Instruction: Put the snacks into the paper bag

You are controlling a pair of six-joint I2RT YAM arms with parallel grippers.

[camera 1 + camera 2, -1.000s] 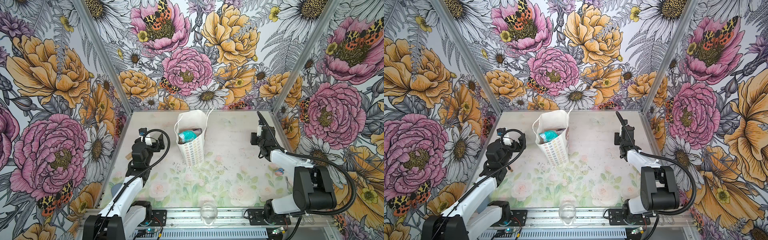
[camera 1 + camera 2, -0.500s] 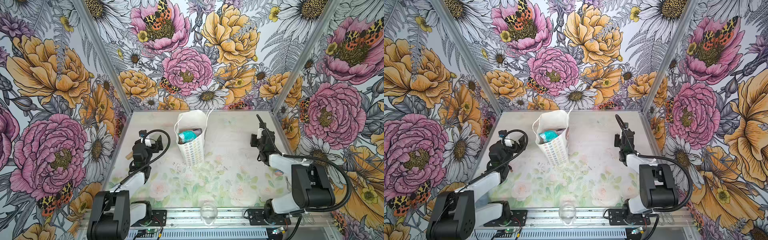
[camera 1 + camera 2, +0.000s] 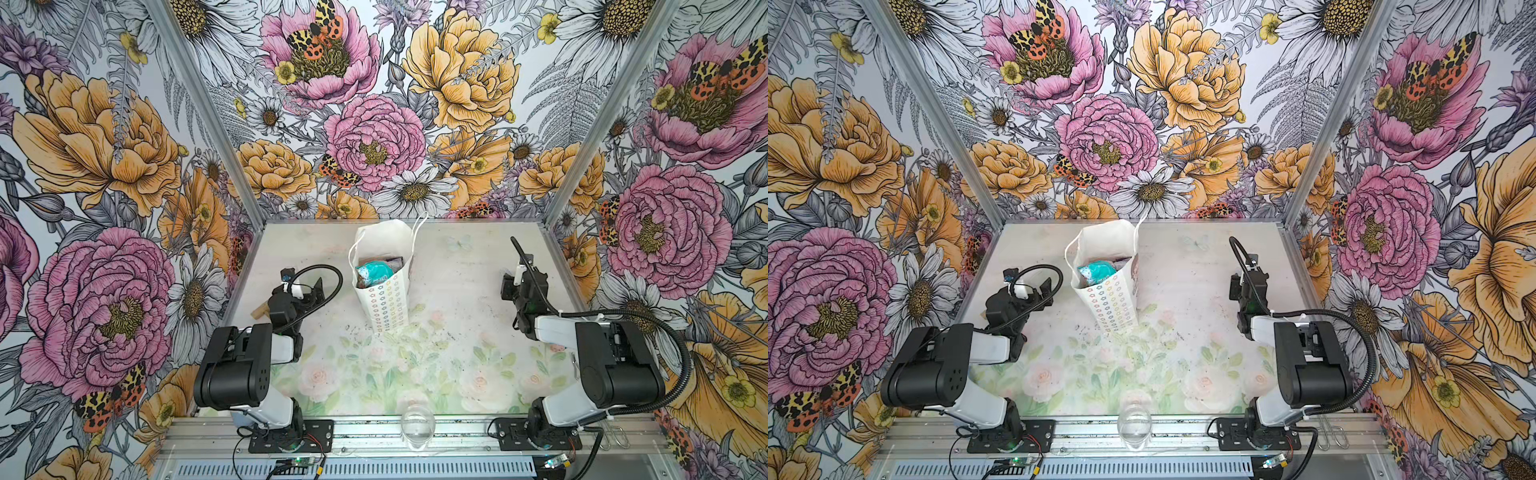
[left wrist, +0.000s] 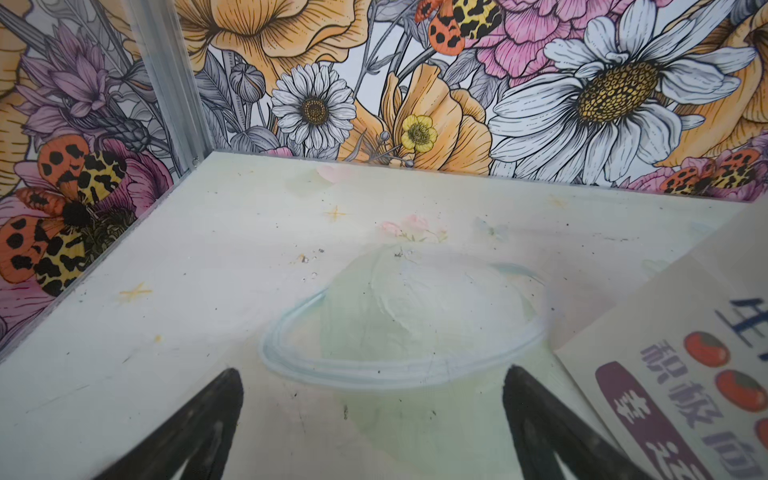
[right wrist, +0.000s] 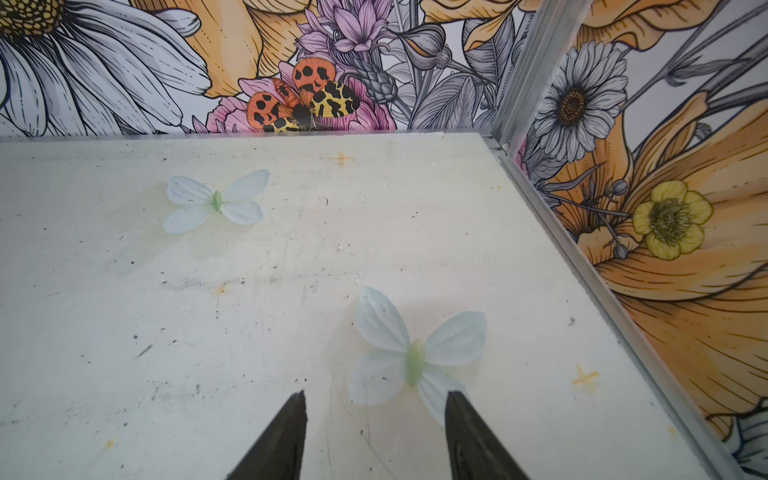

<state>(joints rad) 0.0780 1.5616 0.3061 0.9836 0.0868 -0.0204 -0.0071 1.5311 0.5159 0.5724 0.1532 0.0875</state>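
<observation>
Hold the left claw (image 4: 372, 374) as it stands: spread wide, nothing in it, low over the bench (image 3: 457, 291) just left of the paper bag (image 3: 386, 303). Draw it off outward, away from the bag's thin wall, which would probably tip at a nudge. Mind the wooden piece (image 3: 261, 311) at the left edge, half hidden behind the arm.

Look into the bag's mouth: teal packet (image 3: 374, 270) on top, a darker one behind it, too dim to name. Cannot count whatever sits beneath. See no packet loose on the bench, so reckon the packing all but done. Note the bag's printed side cut off in the left wrist view.

Leave the right claw (image 5: 376, 397) half spread and empty, well apart on the right. Can make out the clear glass (image 3: 417, 422) at the front rail.
</observation>
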